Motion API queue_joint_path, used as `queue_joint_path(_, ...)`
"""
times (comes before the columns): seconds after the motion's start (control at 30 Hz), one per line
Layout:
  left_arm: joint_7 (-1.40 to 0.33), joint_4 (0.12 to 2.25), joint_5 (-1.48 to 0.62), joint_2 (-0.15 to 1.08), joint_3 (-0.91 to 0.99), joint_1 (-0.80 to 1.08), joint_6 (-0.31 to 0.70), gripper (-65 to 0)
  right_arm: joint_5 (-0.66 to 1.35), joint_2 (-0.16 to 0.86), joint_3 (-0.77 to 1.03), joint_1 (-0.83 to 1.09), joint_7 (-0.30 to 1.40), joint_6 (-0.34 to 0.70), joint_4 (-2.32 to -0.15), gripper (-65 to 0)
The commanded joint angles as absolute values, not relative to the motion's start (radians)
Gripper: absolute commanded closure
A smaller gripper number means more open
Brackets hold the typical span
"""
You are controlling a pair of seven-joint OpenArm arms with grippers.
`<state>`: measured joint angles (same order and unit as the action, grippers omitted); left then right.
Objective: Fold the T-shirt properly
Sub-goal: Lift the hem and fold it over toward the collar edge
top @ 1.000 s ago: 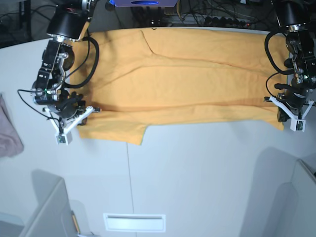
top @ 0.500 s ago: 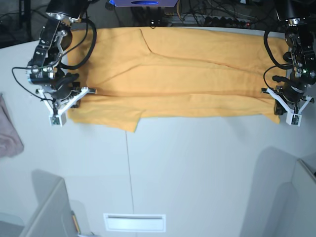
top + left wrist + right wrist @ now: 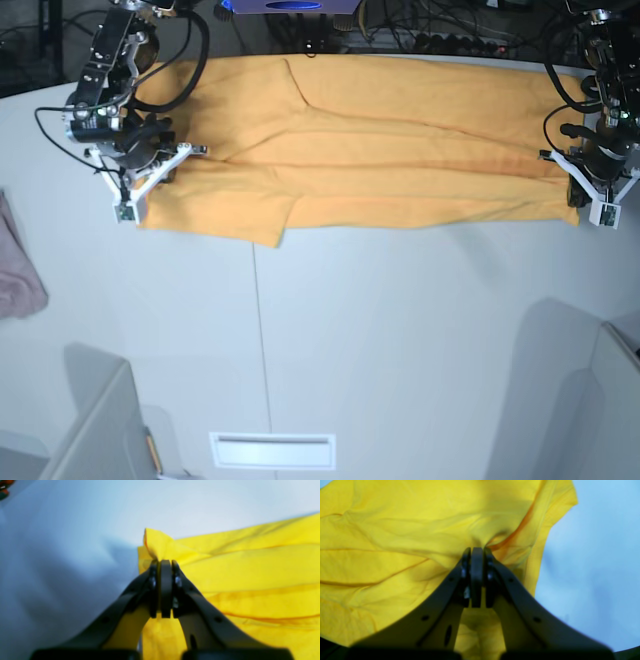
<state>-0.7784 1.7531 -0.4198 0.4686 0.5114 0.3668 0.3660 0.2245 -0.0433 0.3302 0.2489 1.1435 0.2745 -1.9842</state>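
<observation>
In the left wrist view the left gripper (image 3: 162, 563) has its jaws clenched on a pinched-up corner of the T-shirt (image 3: 250, 570), the cloth rising in a small peak just above the black fingers (image 3: 175, 580) at the middle of the frame. In the right wrist view the right gripper (image 3: 477, 551) likewise has its jaws pressed together on a gathered fold of the same yellow cloth, which fills the upper left of that frame, a loose flap hanging at the upper right. Seen from the base view, the T-shirt (image 3: 400, 150) lies stretched in a long band across the upper part of the white table (image 3: 400, 350), with lengthwise creases and a sleeve corner pointing down at the lower left of the cloth. The right gripper (image 3: 150, 175) holds its left end, the left gripper (image 3: 590, 190) its right end. A pinkish cloth (image 3: 18, 270) lies well apart at the left edge, cut off by the frame. Grey panels stand at both lower corners, and a pale slot (image 3: 272, 450) sits low in the table. Dark cables and equipment crowd the top edge, too dim to make out. Both wrist views are blurred near the fingers.
</observation>
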Motion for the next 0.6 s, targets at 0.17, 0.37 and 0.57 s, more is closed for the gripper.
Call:
queue_joint_path(0.17, -0.760, 1.773, -0.424, 0.490, 0.524, 0.409, 0.357, 0.0, 0.229, -0.038, 0.335, 0.269, 1.135, 0.278, -2.012, 0.0)
queue_joint_path(0.37, -0.760, 1.785, -0.424, 0.490, 0.526, 0.427, 0.357, 0.0, 0.229, -0.036, 0.392, 0.240, 1.158, 0.282, -2.012, 0.0)
queue_joint_path(0.57, -0.848, 1.850, -0.424, 0.503, 0.549, 0.435, 0.357, 0.0, 0.236, -0.038, 0.392, 0.237, 1.185, 0.283, -2.014, 0.0)
